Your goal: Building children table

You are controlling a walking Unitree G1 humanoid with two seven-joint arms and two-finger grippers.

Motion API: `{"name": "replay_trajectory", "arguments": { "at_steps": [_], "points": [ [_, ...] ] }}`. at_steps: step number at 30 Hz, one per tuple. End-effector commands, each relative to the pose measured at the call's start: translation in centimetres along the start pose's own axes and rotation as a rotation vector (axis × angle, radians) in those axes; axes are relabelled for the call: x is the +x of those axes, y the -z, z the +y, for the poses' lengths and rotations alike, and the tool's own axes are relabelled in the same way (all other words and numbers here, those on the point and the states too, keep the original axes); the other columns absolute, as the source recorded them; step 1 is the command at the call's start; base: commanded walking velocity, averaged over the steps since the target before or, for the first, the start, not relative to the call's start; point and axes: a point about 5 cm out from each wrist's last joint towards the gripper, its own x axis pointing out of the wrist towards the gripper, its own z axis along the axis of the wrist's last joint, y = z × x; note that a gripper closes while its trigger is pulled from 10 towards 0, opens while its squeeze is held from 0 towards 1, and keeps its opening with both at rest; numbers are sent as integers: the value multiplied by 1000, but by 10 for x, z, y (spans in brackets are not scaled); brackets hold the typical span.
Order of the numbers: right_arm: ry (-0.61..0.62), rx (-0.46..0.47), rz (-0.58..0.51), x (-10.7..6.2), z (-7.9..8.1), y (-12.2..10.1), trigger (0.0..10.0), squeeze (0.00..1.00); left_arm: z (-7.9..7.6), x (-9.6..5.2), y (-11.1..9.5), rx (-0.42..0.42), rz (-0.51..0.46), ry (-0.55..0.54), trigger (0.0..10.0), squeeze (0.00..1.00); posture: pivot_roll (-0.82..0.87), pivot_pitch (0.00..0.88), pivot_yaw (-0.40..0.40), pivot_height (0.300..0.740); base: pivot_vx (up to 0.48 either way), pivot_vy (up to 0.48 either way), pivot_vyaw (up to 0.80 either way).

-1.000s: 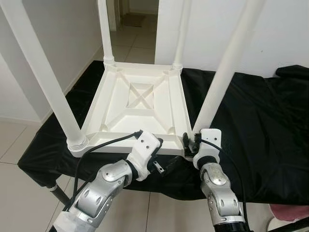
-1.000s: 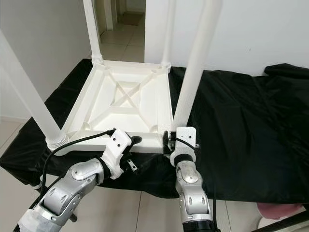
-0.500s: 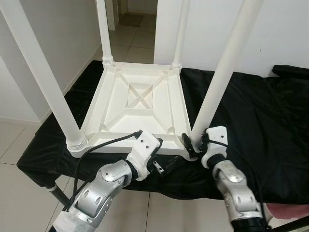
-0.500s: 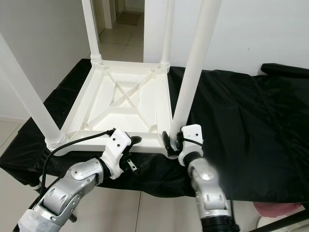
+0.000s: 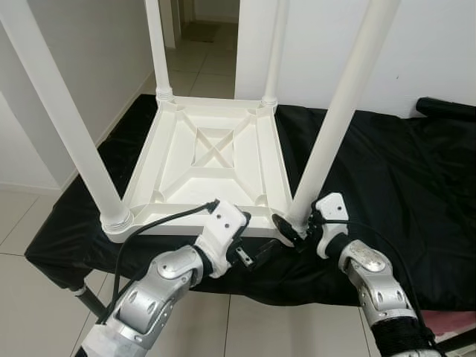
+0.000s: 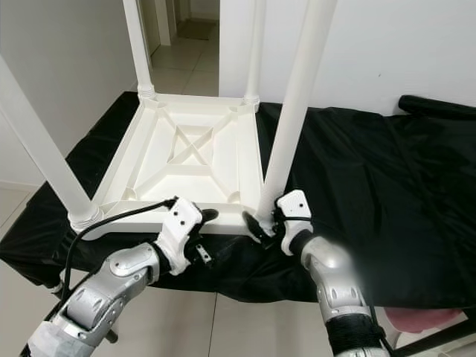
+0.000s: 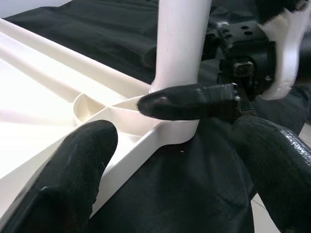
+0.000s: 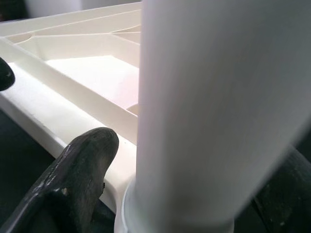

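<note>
A white children's table top (image 5: 216, 160) lies upside down on a black-covered table, with its legs standing up from the corners. My right gripper (image 5: 297, 223) is open around the base of the near right leg (image 5: 338, 119), just above its socket. One of its fingers (image 7: 189, 102) crosses the front of that leg in the left wrist view, and the leg (image 8: 209, 107) stands close between the fingers in the right wrist view. My left gripper (image 5: 251, 236) is open, with its fingers astride the top's near rim, a little left of that corner.
The black cloth (image 5: 401, 171) spreads wide to the right of the white top. A wall stands behind, and a doorway (image 5: 208, 22) opens onto a tiled hall at the back. Tiled floor (image 5: 30, 223) lies to the left and below the table's front edge.
My right forearm has swung out to the right and the wrist has turned around the leg's base, bringing one finger across the front of the leg. The left arm has stayed put.
</note>
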Motion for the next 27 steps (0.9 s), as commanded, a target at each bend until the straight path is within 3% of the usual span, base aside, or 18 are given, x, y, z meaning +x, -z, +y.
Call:
{"name": "replay_trajectory", "arguments": {
  "at_steps": [1, 2, 3, 4, 5, 8, 9, 20, 21, 27],
  "points": [
    [-41, -8, -9, 4, 0, -1, 9294, 0, -3, 0, 0, 8, 11, 55, 10000, 0, -2, 0, 7, 740, 0, 0, 0],
    [-41, -8, -9, 4, 0, -1, 9294, 0, -3, 0, 0, 8, 11, 55, 10000, 0, -2, 0, 7, 740, 0, 0, 0],
    [-61, -23, -4, 6, -2, -2, 5647, 0, -3, 0, 0, 9, 12, 58, 10000, 0, 2, 0, 7, 740, 0, 0, 0],
    [-61, -23, -4, 6, -2, -2, 5647, 0, -3, 0, 0, 9, 12, 58, 10000, 0, 2, 0, 7, 740, 0, 0, 0],
    [-71, -44, 6, 8, -5, -2, 2157, 0, -5, 1, 0, 9, 13, 62, 10000, 0, 5, 0, 6, 740, 0, 0, 0],
    [-78, -58, 11, 9, -7, -1, 2157, 0, -5, 1, 0, 9, 14, 65, 10000, 0, 5, 0, 6, 740, 0, 0, 0],
    [-82, -63, 22, 10, -10, 0, 0, 0, -6, 1, 0, 8, 14, 68, 10000, 0, 7, 0, 4, 740, 0, 0, 0],
    [-107, -23, 37, 5, -12, 11, 0, 0, -8, 1, 1, 2, 19, 72, 10000, 0, 8, 0, 3, 740, 0, 0, 0],
    [-76, -4, 29, 3, -14, 11, 10000, 0, -8, 1, 1, 1, 19, 72, 10000, 0, 8, 0, 3, 740, 0, 0, 0],
    [-1, 21, 21, 4, -16, 12, 10000, 0, -8, 1, 2, 0, 20, 73, 10000, 0, -2, 0, -1, 740, 0, 0, 0]
  ]
}}
